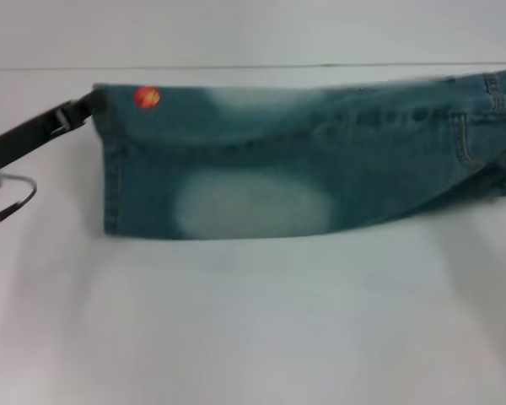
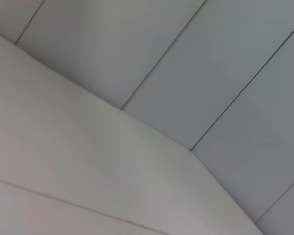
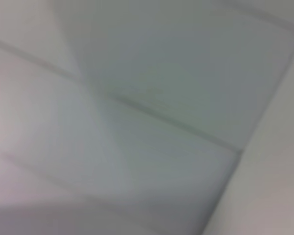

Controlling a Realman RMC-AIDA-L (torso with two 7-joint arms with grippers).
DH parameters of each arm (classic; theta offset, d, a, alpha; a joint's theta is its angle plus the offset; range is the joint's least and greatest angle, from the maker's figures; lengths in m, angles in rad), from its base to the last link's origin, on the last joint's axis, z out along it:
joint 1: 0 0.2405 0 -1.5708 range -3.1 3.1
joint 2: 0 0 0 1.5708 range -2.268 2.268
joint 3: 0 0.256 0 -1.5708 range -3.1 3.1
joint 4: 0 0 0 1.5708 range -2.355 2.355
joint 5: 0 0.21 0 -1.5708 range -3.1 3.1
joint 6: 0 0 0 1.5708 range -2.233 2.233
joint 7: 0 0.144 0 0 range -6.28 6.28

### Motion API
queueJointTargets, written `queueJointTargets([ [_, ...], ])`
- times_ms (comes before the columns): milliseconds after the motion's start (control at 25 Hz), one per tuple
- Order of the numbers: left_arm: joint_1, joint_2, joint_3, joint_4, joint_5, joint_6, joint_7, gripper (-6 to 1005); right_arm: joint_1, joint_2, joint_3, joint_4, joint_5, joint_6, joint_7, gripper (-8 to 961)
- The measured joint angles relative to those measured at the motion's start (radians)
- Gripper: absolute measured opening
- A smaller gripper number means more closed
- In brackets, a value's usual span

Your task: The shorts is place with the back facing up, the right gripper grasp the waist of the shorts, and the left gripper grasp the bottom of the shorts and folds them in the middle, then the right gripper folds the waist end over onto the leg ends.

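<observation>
So the shorts (image 1: 304,160) are held stretched out in the air above the white table (image 1: 253,329), already doubled lengthwise into one long strip, leg hem (image 1: 111,169) on the robot's left and the pocket end running out of view on the right. There's a little orange patch (image 1: 147,97) right near the far hem corner. Denim like this is soft but has some body, so I'd guess it holds a crease okay and drapes heavy if you lift only one corner. Not slippery, nothing fragile. The stitched hem and the waistband are the thick bits, best spots to pinch.

The left gripper (image 1: 93,108) sits at that far hem corner with its fingers pinched on the fabric, arm coming in from the left edge. The right gripper isn't visible anywhere, and both wrist cams just show blank wall panels, so can't say what it's doing. The waist-over-legs fold looks not yet done
</observation>
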Motion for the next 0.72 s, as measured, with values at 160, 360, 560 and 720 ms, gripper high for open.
queueJointTargets([
  [160,-0.055,-0.01,0.014,-0.016,-0.001,-0.106,0.006,40,0.029,0.001,0.0,0.044,0.072,0.093,-0.063,43],
  [360,-0.114,-0.017,0.088,-0.053,-0.001,-0.256,0.016,39,0.067,0.002,0.0,0.097,0.156,0.166,-0.157,43],
  [560,-0.164,-0.039,0.114,-0.089,-0.006,-0.405,0.097,38,0.127,0.002,-0.004,0.12,0.206,0.252,-0.288,43],
  [720,-0.182,-0.039,0.115,-0.127,-0.036,-0.418,0.158,39,0.153,0.002,-0.011,0.117,0.201,0.335,-0.325,43],
])
